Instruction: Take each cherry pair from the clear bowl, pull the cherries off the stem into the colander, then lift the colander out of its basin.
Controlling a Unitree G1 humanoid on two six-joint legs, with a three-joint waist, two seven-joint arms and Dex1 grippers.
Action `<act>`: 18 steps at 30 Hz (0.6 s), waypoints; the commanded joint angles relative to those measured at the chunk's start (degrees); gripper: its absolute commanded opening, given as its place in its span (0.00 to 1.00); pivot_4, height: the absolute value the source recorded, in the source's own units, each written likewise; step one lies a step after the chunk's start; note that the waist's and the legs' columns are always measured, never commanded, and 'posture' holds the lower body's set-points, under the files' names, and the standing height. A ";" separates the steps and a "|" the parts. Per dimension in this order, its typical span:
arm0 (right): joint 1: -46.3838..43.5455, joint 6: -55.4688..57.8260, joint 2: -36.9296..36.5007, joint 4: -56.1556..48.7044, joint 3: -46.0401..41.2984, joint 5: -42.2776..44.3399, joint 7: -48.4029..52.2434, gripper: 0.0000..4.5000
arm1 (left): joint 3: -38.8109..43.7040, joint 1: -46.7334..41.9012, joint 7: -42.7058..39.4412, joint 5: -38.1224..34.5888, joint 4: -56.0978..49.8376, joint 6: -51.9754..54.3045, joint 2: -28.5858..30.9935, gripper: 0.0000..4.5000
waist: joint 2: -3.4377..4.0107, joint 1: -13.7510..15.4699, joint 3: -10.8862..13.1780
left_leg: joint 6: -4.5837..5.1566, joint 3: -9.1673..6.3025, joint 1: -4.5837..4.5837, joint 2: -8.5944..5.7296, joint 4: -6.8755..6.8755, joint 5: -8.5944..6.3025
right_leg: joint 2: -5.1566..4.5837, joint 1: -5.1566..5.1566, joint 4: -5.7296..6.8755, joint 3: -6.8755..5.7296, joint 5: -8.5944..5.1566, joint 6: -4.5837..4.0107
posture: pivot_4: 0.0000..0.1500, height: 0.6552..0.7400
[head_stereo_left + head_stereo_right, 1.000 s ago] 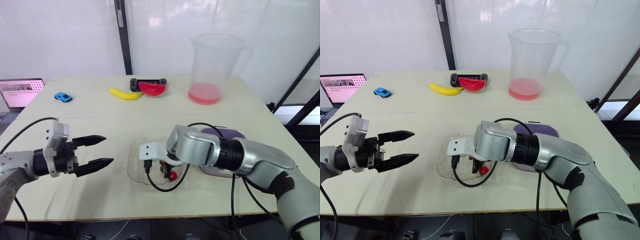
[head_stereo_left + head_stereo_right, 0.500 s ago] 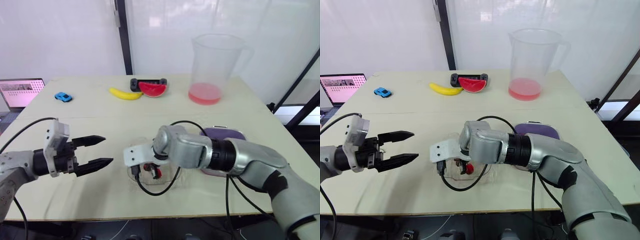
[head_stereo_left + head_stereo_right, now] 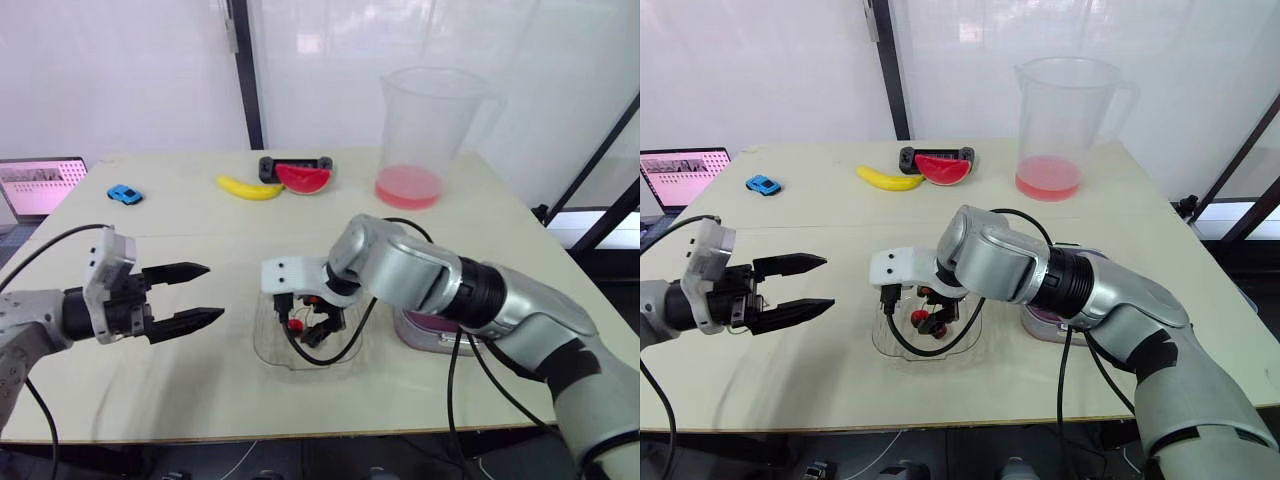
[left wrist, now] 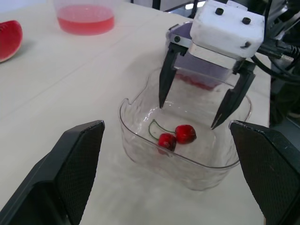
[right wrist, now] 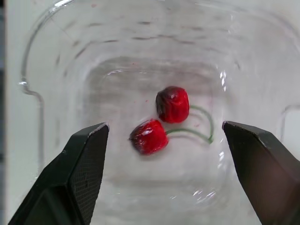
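A pair of red cherries (image 5: 161,123) joined by a green stem lies on the bottom of the clear bowl (image 3: 268,348) at the table's front middle. My right gripper (image 4: 187,116) hangs just above the bowl, pointing down, open, with the cherries (image 4: 176,137) below the gap between its fingers. My left gripper (image 3: 214,291) is to the left of the bowl, above the table, open and empty. The purple colander in its basin (image 3: 428,326) stands right of the bowl, partly hidden by my right arm; some red shows inside it.
At the back of the table stand a big clear jug (image 3: 435,120) with pink liquid, a banana (image 3: 250,187), a watermelon slice (image 3: 303,177) and a blue toy car (image 3: 125,193). A laptop (image 3: 40,185) sits at the far left edge.
My right gripper swung left over the bowl and back, rose a little and opened; the cherry pair now lies loose in the bowl. The left gripper has stayed put.
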 commanded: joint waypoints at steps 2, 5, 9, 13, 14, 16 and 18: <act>2.74 6.32 1.79 -0.73 -1.23 1.22 -4.86 0.91 | -0.33 -1.11 -0.58 -0.21 -0.27 -0.38 0.43 1.00 | 0.00 -0.01 0.00 | 0.00 0.01 0.00 0.00 0.01 0.00 | -0.01 0.00 0.00 0.01 0.00 0.00 | 1.00 1.00; 4.66 6.50 2.82 0.72 -0.44 0.62 -8.15 0.91 | -0.59 -1.35 -0.60 -0.23 -0.26 -0.32 0.37 1.00 | 0.00 -0.02 0.00 | 0.00 0.01 0.00 0.00 0.00 0.00 | 0.00 -0.02 0.00 0.01 0.00 0.00 | 1.00 1.00; 6.47 5.89 4.14 3.35 -0.59 0.82 -10.91 0.91 | -0.37 -1.47 -1.04 -1.15 0.10 0.34 0.64 1.00 | 0.00 0.07 0.00 | 0.00 0.01 0.00 -0.01 0.02 0.00 | -0.01 0.00 0.00 0.02 0.00 0.00 | 1.00 1.00; 7.27 5.77 4.88 4.53 -0.79 1.31 -12.58 0.91 | 0.31 -1.33 -1.84 -1.36 0.16 -0.01 0.78 1.00 | 0.00 -0.05 0.00 | -0.01 0.01 0.00 0.00 0.00 0.00 | 0.02 -0.02 0.00 0.01 0.00 0.00 | 1.00 1.00; 7.47 5.64 5.11 4.95 -0.88 1.32 -13.00 0.91 | 0.42 -1.37 -1.84 -1.43 0.15 0.01 0.68 1.00 | 0.00 -0.05 0.00 | -0.01 0.01 0.00 -0.01 0.00 0.00 | 0.02 -0.02 0.00 0.02 0.00 0.00 | 1.00 1.00; 7.93 5.64 5.64 5.62 -1.32 1.51 -13.63 0.86 | 0.62 -1.46 -1.66 -1.76 0.11 0.34 0.48 1.00 | 0.00 0.00 0.00 | -0.01 0.02 0.00 0.00 0.01 0.00 | 0.01 -0.01 0.00 0.02 0.00 0.00 | 1.00 1.00; 8.53 5.27 6.15 6.54 -1.22 1.51 -14.24 0.71 | 0.68 -1.55 -1.57 -2.05 0.16 0.56 0.41 1.00 | 0.00 0.01 0.00 | -0.01 0.00 0.00 0.00 0.02 0.00 | 0.01 0.01 0.00 0.01 0.00 0.00 | 1.00 1.00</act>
